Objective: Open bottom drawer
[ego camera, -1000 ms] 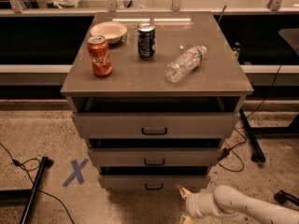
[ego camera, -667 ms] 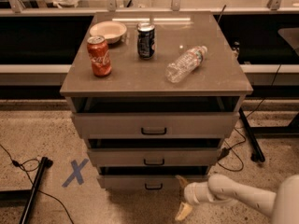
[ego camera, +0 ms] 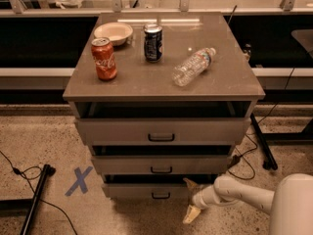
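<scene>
Item: lowest grey flat-front drawer (ego camera: 132, 190) of the grey three-drawer cabinet (ego camera: 161, 80), down at floor level, with a small black centre handle (ego camera: 160, 196). My white two-finger gripper (ego camera: 190, 199): just right of that handle, fingers spread wide, holding nothing. Step, I judge: approach. Next: shift left, straddle handle, close, pull

Gripper (ego camera: 191, 199) rt of bottom drawer (ego camera: 131, 190), prob. unobstructed.

One end effector (ego camera: 187, 200) beside three drawers (ego camera: 161, 131) (ego camera: 161, 164) (ego camera: 142, 191); two cans (ego camera: 104, 58) (ego camera: 153, 43), bottle (ego camera: 193, 66), bowl (ego camera: 113, 32).
</scene>
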`<move>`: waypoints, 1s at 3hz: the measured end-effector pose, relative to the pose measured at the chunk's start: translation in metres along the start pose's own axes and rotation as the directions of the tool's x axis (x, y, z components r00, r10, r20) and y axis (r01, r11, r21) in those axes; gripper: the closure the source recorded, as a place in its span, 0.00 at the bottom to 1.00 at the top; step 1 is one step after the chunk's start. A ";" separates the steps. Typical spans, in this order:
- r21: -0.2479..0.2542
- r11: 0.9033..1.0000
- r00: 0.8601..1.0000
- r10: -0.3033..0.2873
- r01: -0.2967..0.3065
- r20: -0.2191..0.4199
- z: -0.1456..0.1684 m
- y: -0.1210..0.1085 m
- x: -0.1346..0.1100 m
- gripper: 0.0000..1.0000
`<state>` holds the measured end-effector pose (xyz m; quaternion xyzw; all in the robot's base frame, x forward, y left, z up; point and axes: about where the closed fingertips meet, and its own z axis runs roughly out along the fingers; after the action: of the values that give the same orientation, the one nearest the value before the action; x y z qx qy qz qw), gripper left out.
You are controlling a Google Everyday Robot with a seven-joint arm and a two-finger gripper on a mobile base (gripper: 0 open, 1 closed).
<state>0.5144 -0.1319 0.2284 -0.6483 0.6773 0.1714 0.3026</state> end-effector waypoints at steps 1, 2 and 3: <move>0.033 0.999 0.998 -0.013 0.015 -0.056 0.004 -0.003 0.015 0.00; 0.055 0.998 0.995 -0.027 0.032 -0.095 0.006 -0.012 0.029 0.00; 0.054 0.998 0.991 -0.026 0.034 -0.131 0.010 -0.021 0.045 0.04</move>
<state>0.5383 -0.1629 0.1962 -0.6595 0.6903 0.1052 0.2783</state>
